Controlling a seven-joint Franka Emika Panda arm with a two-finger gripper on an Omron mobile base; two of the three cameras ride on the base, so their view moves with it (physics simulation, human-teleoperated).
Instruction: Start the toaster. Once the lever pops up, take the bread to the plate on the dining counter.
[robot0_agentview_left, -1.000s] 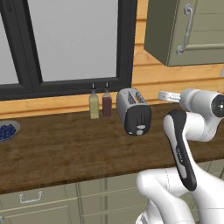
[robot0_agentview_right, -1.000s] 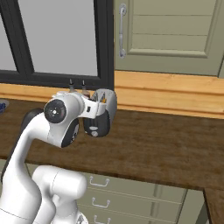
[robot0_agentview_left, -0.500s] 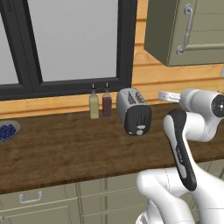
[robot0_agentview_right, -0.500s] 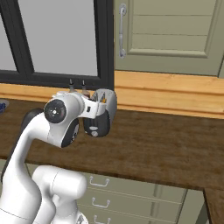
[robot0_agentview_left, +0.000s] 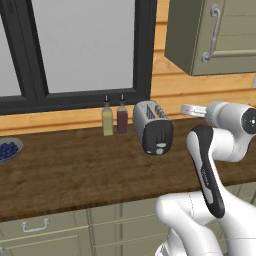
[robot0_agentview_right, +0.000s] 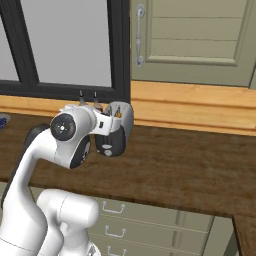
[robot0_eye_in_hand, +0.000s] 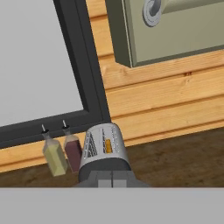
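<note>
The silver toaster (robot0_agentview_left: 152, 127) stands on the wooden counter (robot0_agentview_left: 75, 170) by the window, its black end panel facing the room. The pale lever (robot0_agentview_left: 160, 150) sits low on that panel. An orange-brown edge of the bread (robot0_eye_in_hand: 107, 145) shows in one slot. My gripper (robot0_eye_in_hand: 112, 183) is shut and holds nothing. It hovers in the air to the right of the toaster (robot0_eye_in_hand: 104, 153), a little above it, and points forward toward the back wall. In the right base view my hand (robot0_agentview_right: 107, 124) covers part of the toaster (robot0_agentview_right: 111, 146). The plate and the dining counter are out of view.
Two small bottles, one yellow (robot0_agentview_left: 107, 121) and one dark red (robot0_agentview_left: 122, 120), stand just left of the toaster. A bowl of blueberries (robot0_agentview_left: 9, 149) sits at the counter's far left. A grey-green wall cabinet (robot0_agentview_left: 215, 35) hangs above right; drawers (robot0_agentview_right: 150, 220) run below the counter.
</note>
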